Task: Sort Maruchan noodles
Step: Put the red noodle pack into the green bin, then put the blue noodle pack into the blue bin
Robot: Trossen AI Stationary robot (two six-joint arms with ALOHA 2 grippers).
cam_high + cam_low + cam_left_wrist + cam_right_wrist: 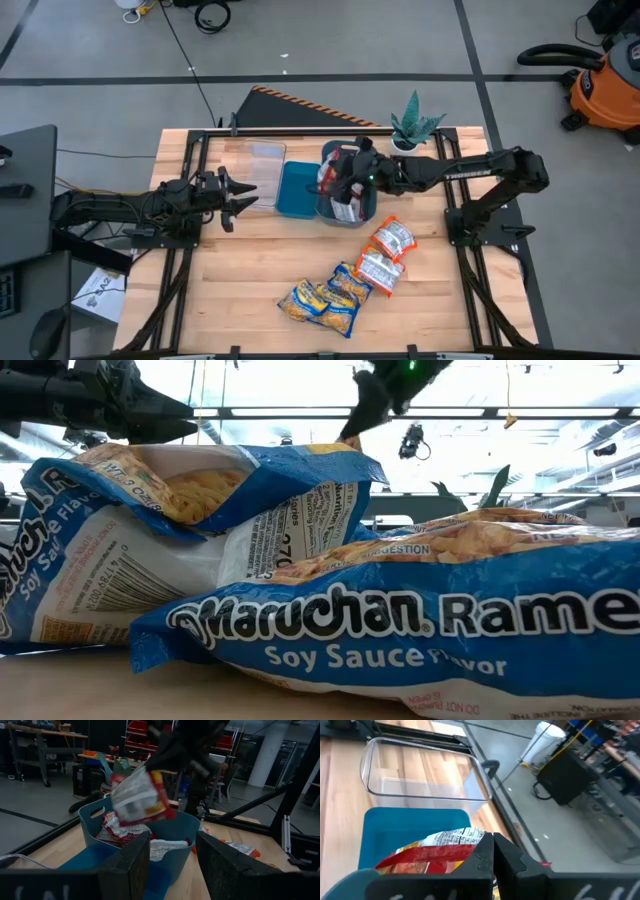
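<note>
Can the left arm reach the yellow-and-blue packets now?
Probably yes: the left gripper is open and empty, and the yellow-and-blue packets lie uncovered on the table, with nothing between.

Glossy crinkly plastic noodle packets (335, 295) on a matt wooden table (240, 280).

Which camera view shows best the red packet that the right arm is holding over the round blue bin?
The left wrist view: the red packet hangs whole above the round blue bin, held by the right claw. The right wrist view shows only its top edge; the high view, a small red spot; the low view hides it behind the blue packets.
</note>
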